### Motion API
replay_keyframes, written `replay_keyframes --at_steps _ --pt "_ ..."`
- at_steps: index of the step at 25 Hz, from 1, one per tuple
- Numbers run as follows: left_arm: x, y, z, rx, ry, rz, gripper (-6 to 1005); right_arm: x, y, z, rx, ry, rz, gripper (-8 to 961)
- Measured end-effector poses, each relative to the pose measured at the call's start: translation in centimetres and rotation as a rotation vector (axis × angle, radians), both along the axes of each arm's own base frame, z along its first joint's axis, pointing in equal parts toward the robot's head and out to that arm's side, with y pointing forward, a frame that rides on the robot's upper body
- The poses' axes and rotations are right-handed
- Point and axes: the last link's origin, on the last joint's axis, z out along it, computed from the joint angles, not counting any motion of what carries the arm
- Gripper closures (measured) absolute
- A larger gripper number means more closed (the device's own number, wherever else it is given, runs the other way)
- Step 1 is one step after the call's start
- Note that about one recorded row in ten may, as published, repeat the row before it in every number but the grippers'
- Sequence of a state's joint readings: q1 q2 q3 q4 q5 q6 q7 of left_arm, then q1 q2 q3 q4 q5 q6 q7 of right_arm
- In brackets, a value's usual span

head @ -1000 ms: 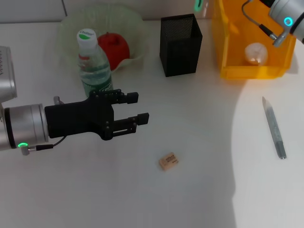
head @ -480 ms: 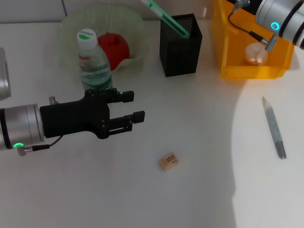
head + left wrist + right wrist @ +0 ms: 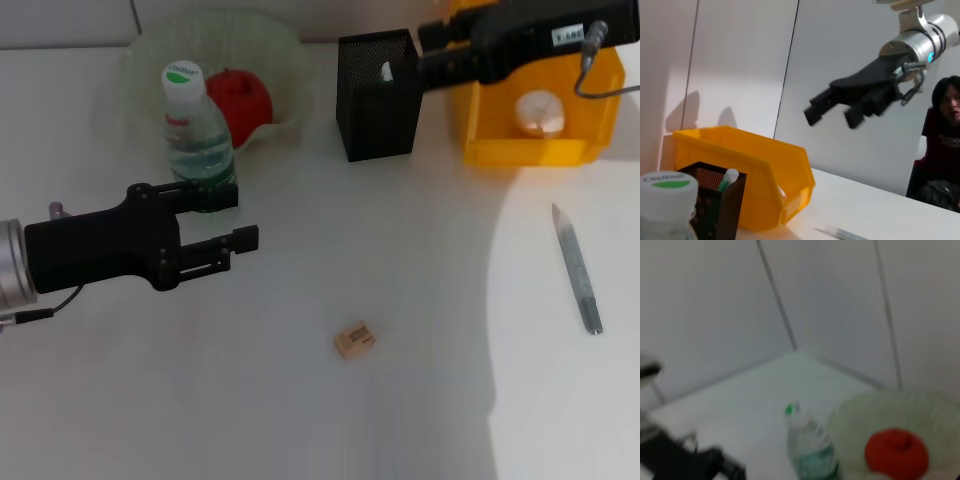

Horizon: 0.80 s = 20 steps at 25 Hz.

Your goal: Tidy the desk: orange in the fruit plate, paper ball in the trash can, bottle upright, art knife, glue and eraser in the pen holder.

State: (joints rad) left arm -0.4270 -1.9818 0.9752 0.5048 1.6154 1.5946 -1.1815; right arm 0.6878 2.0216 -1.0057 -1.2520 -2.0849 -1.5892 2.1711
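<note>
Right gripper [image 3: 428,50] hangs spread and empty over the pen holder [image 3: 378,95] near the desk's [image 3: 400,400] back edge; only the glue's [image 3: 386,70] tip peeks out. Left gripper [image 3: 238,215] is spread too, beside the upright bottle [image 3: 196,125]. Eraser [image 3: 355,339] sits mid-desk, art knife [image 3: 578,268] by the right edge.

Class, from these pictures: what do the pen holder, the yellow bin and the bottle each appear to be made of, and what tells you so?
Pen holder: probably black metal mesh; fine perforations let light through.
Yellow bin: likely moulded plastic; smooth, slightly glossy, even colour.
Bottle: clear plastic, it seems; see-through body, white cap, printed green label.
</note>
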Motion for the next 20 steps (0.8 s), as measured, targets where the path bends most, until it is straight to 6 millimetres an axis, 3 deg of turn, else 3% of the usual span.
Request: replay_keyframes --at_steps 4,8,10,11,16,20 --pt "-0.5 -0.3 0.7 0.004 -0.004 0.011 393 -1.2 -0.9 -0.8 -0.146 -0.191 0.048 341" --pt "-0.9 -0.5 1.2 0.006 -0.005 0.018 393 -1.7 -0.6 -4.6 -0.255 -0.403 0.102 262" --pt "-1.0 -0.5 1.3 0.006 -0.003 0.021 393 -1.6 -0.4 -8.0 -0.314 -0.527 0.138 242" --pt "-1.0 -0.5 1.3 0.006 -0.003 0.021 393 -1.6 -0.4 -8.0 -0.314 -0.527 0.138 242" --pt "-1.0 -0.6 1.4 0.006 -0.003 0.02 393 -1.2 -0.8 -12.5 -0.378 -0.667 0.235 243" --pt "-0.7 -0.5 1.4 0.006 -0.006 0.003 393 -1.5 -1.6 -14.8 -0.403 -0.703 0.322 244"
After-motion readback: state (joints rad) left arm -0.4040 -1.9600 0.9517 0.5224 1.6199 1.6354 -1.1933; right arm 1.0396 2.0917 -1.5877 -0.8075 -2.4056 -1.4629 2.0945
